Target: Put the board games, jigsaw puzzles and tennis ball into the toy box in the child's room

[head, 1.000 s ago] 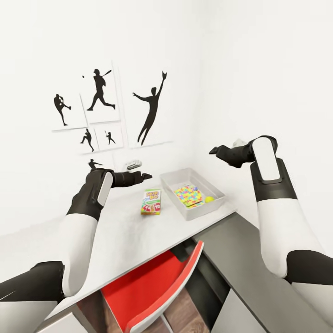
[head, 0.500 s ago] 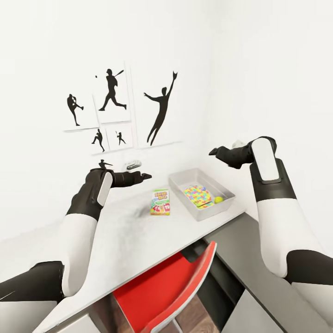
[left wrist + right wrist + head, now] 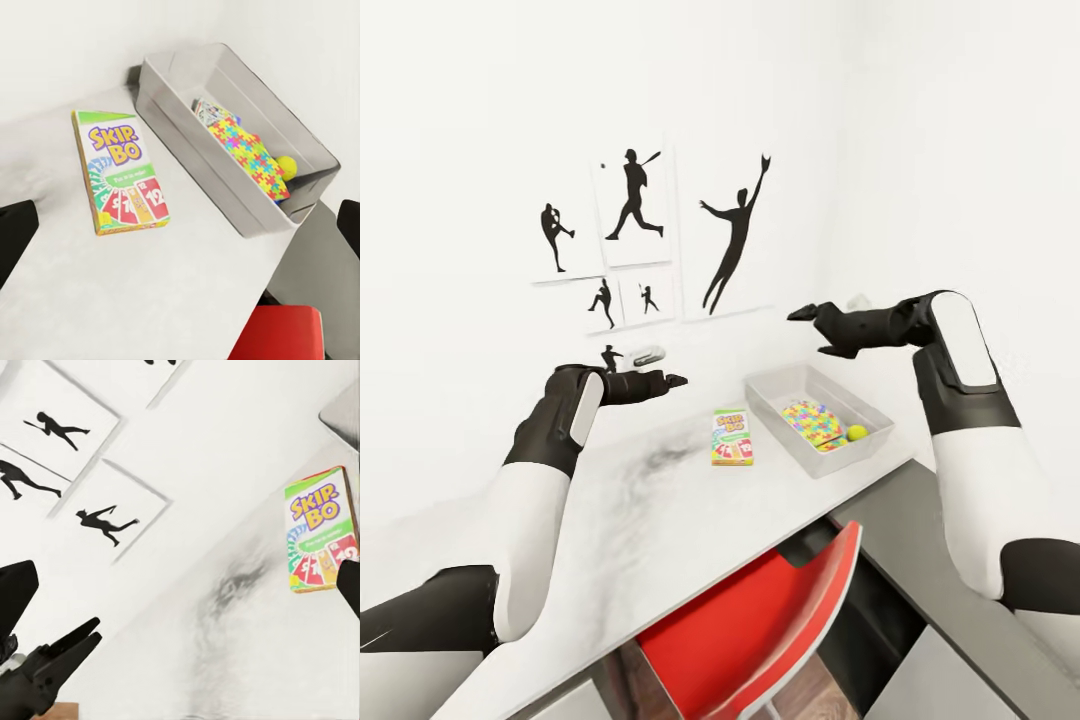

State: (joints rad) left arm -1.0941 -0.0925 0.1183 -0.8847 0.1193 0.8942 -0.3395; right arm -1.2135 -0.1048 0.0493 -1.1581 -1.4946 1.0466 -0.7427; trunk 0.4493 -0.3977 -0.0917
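Skip-Bo board game (image 3: 732,437) lay flat on the table (image 3: 660,500) at frame centre, just left of the toy box (image 3: 818,417), which already held a jigsaw puzzle (image 3: 813,423) and the tennis ball (image 3: 856,433). Best approach, I'd judge: drop onto the box's short width, lift clear of the tray rim, release low inside. Left pincer (image 3: 672,381) hovered upper left of the game, right pincer (image 3: 808,318) above the tray; both empty, jaws apart.
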